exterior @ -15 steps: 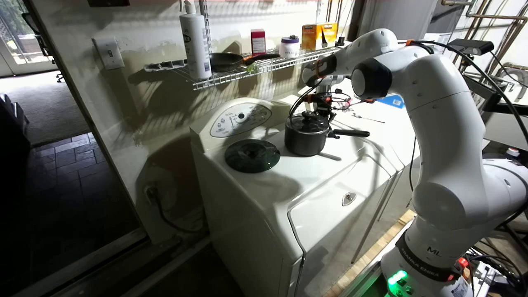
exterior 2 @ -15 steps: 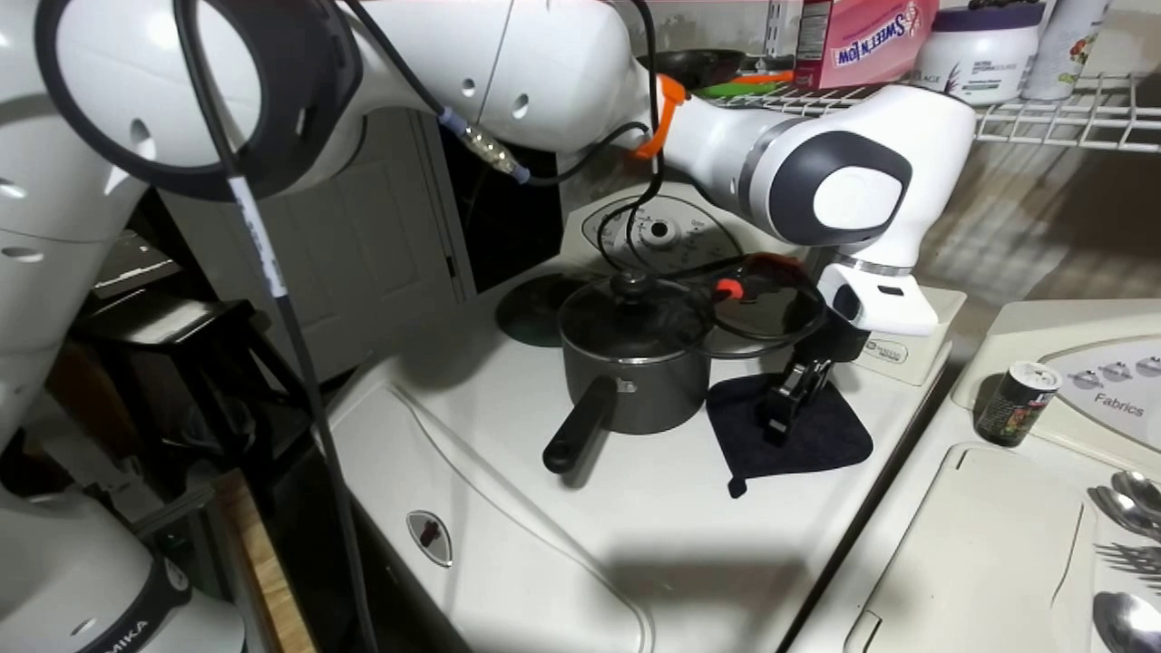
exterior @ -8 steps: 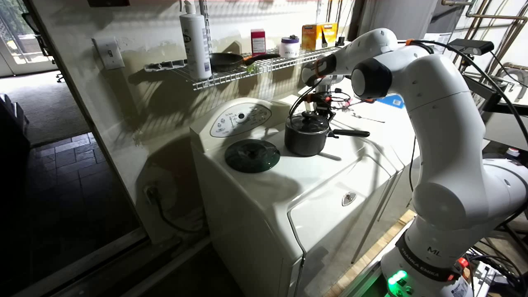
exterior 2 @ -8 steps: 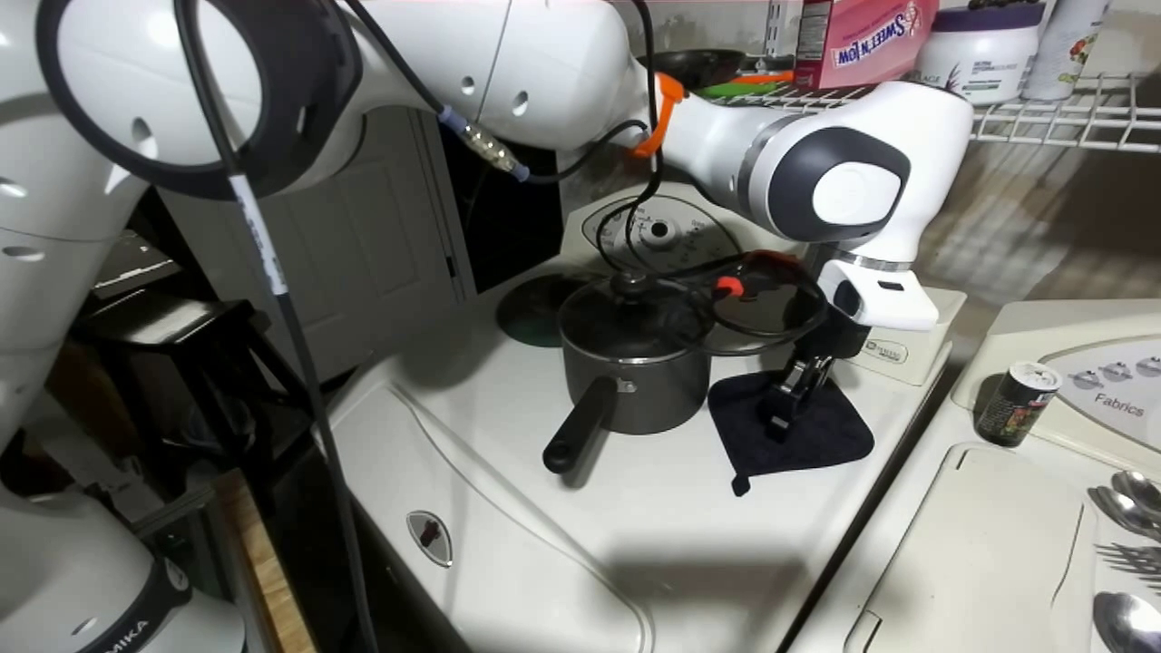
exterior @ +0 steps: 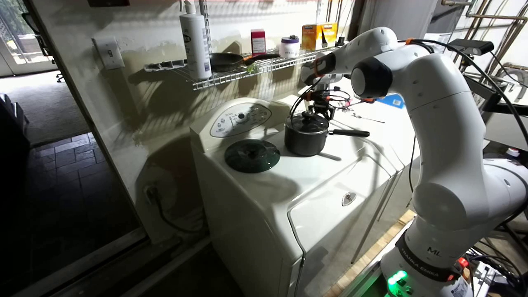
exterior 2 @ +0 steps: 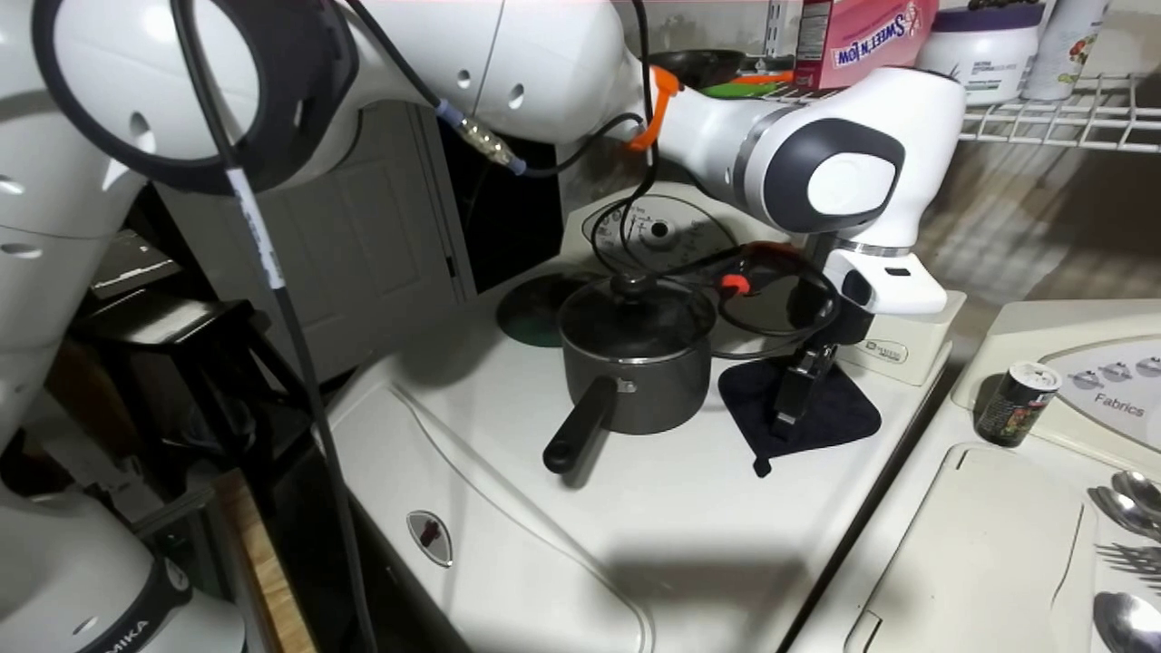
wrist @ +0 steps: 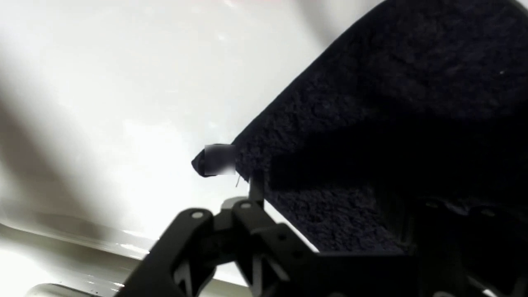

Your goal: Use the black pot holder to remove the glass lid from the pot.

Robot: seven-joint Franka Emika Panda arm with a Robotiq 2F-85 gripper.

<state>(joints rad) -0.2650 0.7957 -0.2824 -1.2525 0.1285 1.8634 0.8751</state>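
Note:
The black pot holder (exterior 2: 843, 422) lies flat on the white appliance top, its corner loop pointing towards the front. Over it stands my gripper (exterior 2: 791, 413), fingers pointing down; I cannot tell whether the tips touch the cloth. In the wrist view the gripper (wrist: 326, 192) is open, a wide gap between its fingers (wrist: 256, 189), with dark cloth (wrist: 313, 123) beneath and no fold pinched. Beside the pot holder sits the dark grey pot (exterior 2: 667, 390), covered by the glass lid (exterior 2: 594, 322). In an exterior view the pot (exterior: 303, 144) hides the pot holder.
A dark green disc (exterior: 252, 156) lies near the pot, whose long handle (exterior 2: 580, 426) juts forward. Behind rises a control panel (exterior: 241, 117) below a wire shelf (exterior: 264, 64). A small can (exterior 2: 1018, 404) and spoons (exterior 2: 1125, 621) lie on the neighbouring machine.
My gripper has risen a little and its fingers look wider apart. The pot holder has slid slightly away from the pot and backwards. Pot and lid have not moved.

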